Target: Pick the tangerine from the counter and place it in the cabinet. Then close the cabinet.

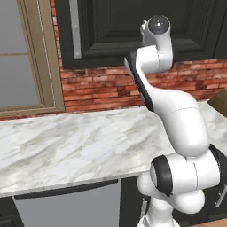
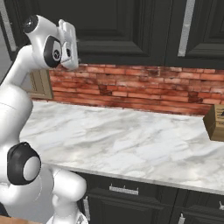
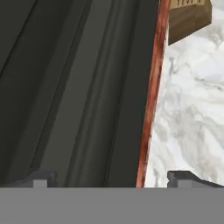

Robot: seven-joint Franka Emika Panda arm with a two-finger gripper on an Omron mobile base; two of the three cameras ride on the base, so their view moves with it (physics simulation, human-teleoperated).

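Note:
The tangerine is out of view. My gripper (image 3: pixel 112 179) is open, its fingertips (image 3: pixel 41 179) far apart with nothing between them. It points at close range at the dark recessed-panel door of the cabinet (image 3: pixel 87 87). In the base views the hand (image 2: pixel 68 41) is raised against the lower edge of the cabinet (image 1: pixel 128 26), whose door looks shut. Below lies the white marble counter (image 1: pixel 80 146), also seen from the right (image 2: pixel 131 144).
A brown cardboard box (image 2: pixel 215 122) sits on the counter at the far right, near the brick wall (image 2: pixel 144 87). A tan-framed window (image 1: pixel 31 66) stands to the left of the cabinet. Dark lower drawer fronts (image 2: pixel 127 197) run under the counter.

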